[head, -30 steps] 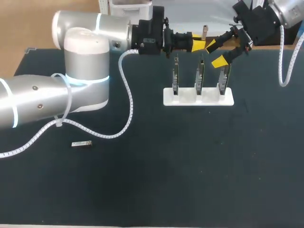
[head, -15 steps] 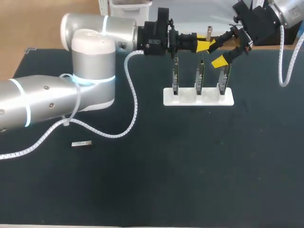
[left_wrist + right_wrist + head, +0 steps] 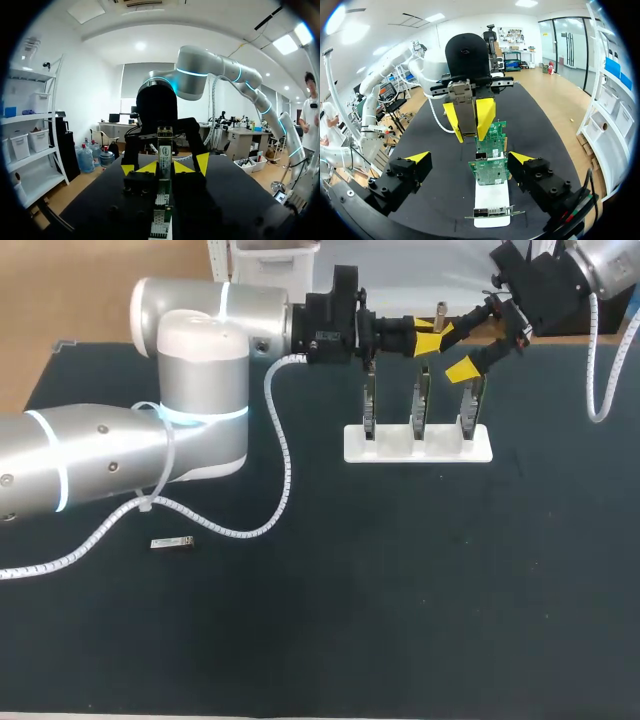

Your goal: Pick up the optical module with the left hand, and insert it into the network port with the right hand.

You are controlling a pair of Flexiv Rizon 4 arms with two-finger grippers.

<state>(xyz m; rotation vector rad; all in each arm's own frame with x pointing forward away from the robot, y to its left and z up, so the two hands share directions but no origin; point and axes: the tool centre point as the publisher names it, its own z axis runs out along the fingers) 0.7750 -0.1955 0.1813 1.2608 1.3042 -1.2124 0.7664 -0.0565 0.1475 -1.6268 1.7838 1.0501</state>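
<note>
Our left arm (image 3: 120, 455) is coming in from the left along the far side of the table (image 3: 400, 620); we are holding its tool (image 3: 428, 338) above the rack (image 3: 418, 447), with the optical module (image 3: 465, 107) gripped between its fingers; the rack is sitting right of the middle, towards the far edge, carrying the left board (image 3: 370, 400), middle board (image 3: 421, 400) and right board (image 3: 471, 405) upright in a row; our right tool (image 3: 455, 350) is hanging spread above the right board, facing the left tool; a second module (image 3: 171, 542) is lying well apart, towards the left front.
</note>
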